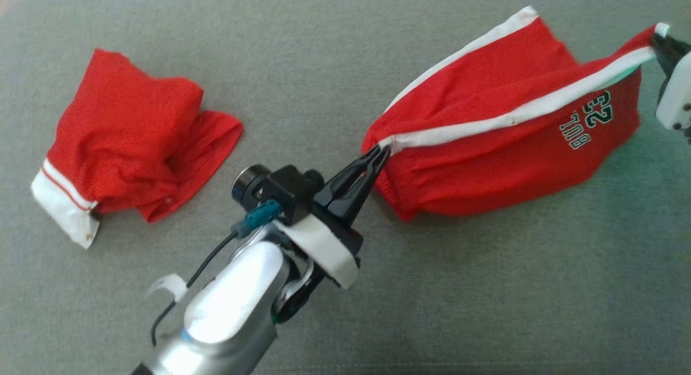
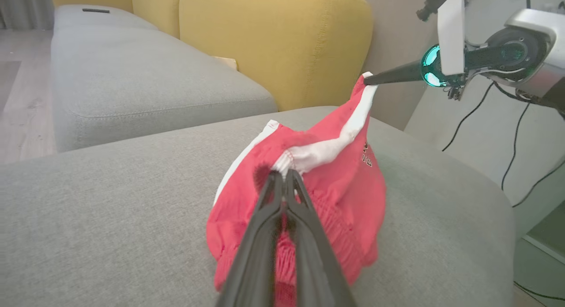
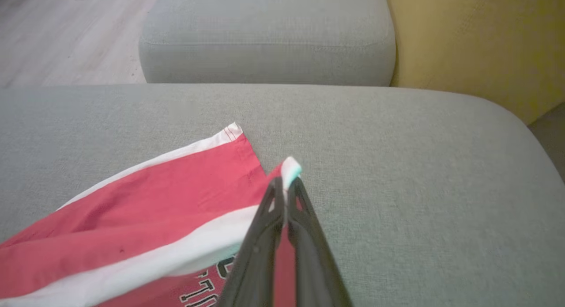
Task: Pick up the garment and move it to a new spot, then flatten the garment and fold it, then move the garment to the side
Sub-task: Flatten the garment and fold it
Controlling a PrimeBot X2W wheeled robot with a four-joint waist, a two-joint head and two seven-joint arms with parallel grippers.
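Garment [image 1: 486, 143], red shorts with white trim, stretched between two pincers just above a grey cushion [image 1: 324, 310].
Left pincer [image 1: 382, 152] is clamped on the gathered waistband end, right pincer [image 1: 657, 39] on a hem corner at far right. This looks like the flattening step. The next move calls for lowering it taut, clear of the other red garment [image 1: 129, 143] at left.

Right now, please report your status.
Left gripper, right gripper: both shut on shorts, one end each. Shorts stretched between them. Other red garment lies apart, to the left.

Head overhead, facing down; wrists low, close, sharing garment [image 1: 486, 164]
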